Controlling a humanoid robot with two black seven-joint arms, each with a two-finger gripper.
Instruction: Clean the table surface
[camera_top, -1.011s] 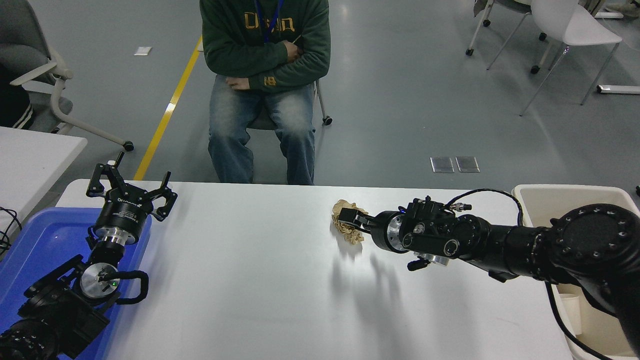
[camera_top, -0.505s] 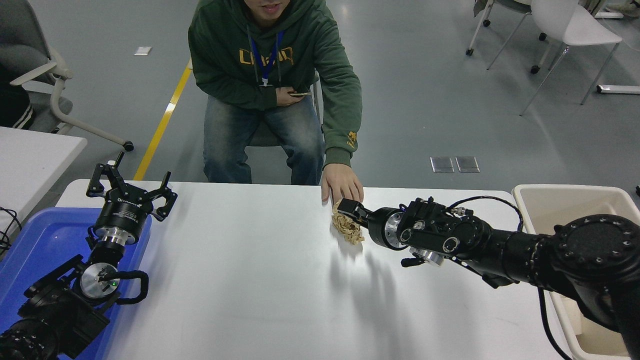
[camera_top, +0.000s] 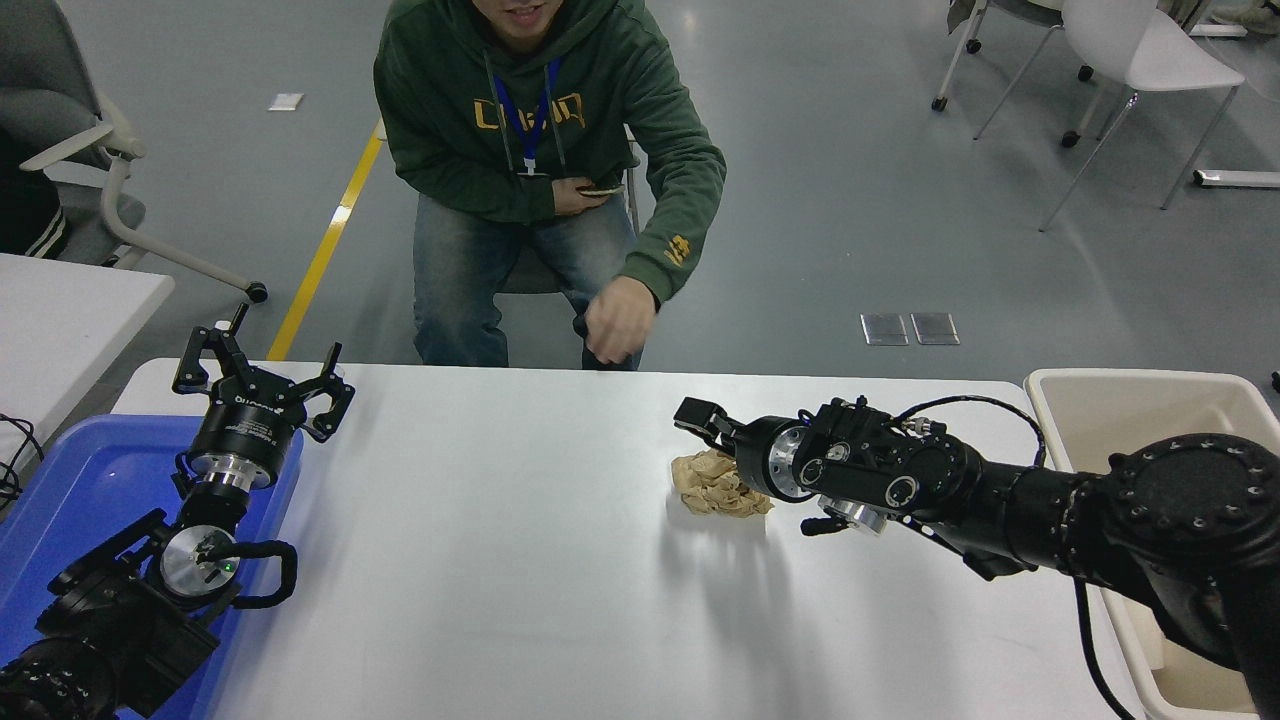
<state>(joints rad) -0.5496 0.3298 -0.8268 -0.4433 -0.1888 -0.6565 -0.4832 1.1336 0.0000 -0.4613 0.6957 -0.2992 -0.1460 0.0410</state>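
The table surface (camera_top: 500, 560) is a glossy white top that fills the lower half of the head view. A crumpled tan wad of paper (camera_top: 715, 485) lies on it right of centre. My right gripper (camera_top: 700, 440) reaches in from the right and hovers just over the wad's far edge. It is open: one finger (camera_top: 697, 412) is lifted clear above the wad, and the other is hidden behind it. My left gripper (camera_top: 262, 385) is parked open at the lower left, above the tray's far corner.
A blue tray (camera_top: 90, 480) sits at the table's left end under my left arm. A beige bin (camera_top: 1150, 395) stands off the right end. A seated person in a green hoodie faces the far edge, one hand (camera_top: 615, 320) held just beyond it.
The wad was on the table by my right gripper's fingertips and now lies a little nearer me. The person's hand reached to the wad, then drew back off the table.
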